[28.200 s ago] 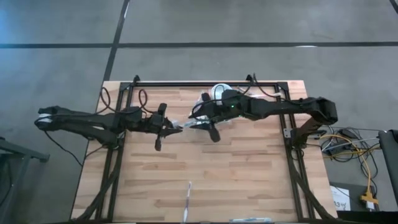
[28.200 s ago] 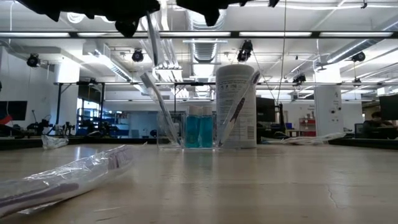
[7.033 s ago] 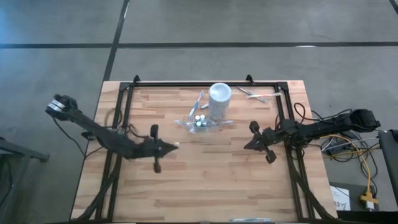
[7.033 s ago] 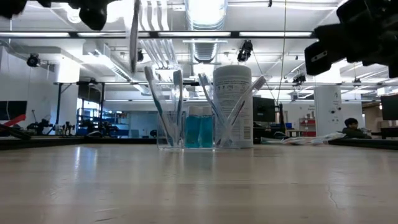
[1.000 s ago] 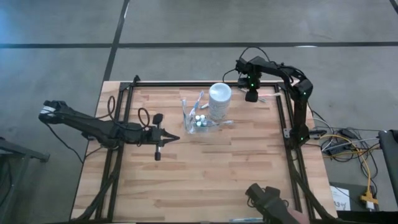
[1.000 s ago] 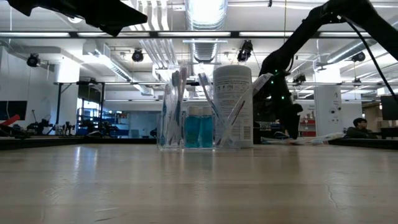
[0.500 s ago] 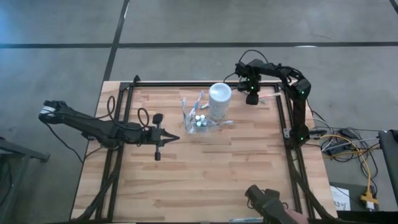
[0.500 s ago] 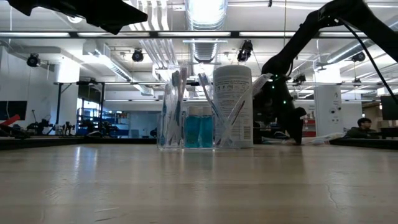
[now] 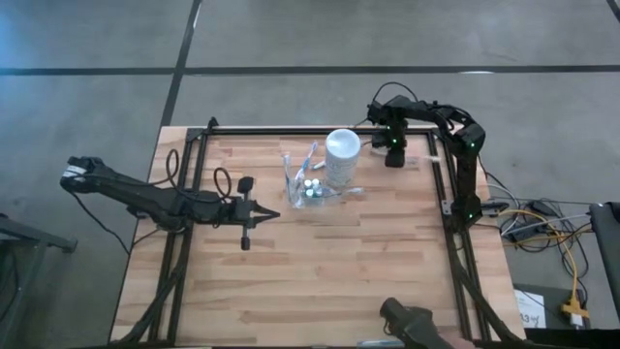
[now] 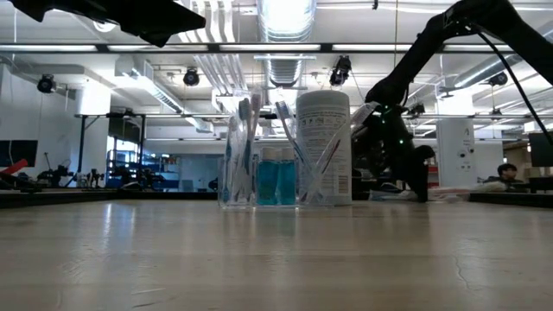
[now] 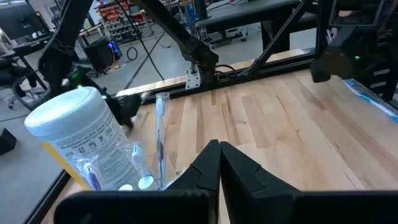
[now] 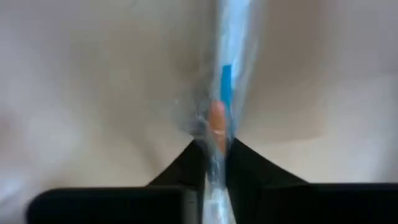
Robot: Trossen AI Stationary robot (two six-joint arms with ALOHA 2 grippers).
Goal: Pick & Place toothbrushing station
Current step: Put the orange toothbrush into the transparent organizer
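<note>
A wrapped toothbrush (image 12: 225, 81) is lying at the far right corner of the surface (image 9: 329, 281), and the right gripper (image 9: 393, 155) is closing its fingers on it there; the right wrist view shows the clear wrapper pinched between the two dark fingertips. Near it, at the far middle, the white canister (image 9: 342, 155) is standing upright, with the clear holder (image 10: 259, 177) just beside it, already carrying several brushes (image 10: 242, 147) and small teal bottles (image 10: 276, 183); the brushes are leaning against the holder's rim. The left gripper (image 9: 263, 215) is waiting above the surface, well apart from the station, its fingers closed and empty. Judged from this layout, the station is largely assembled: most brushes and the bottles are placed, and the wrapped brush in the corner and another at the near edge appear to be what remains to carry over.
</note>
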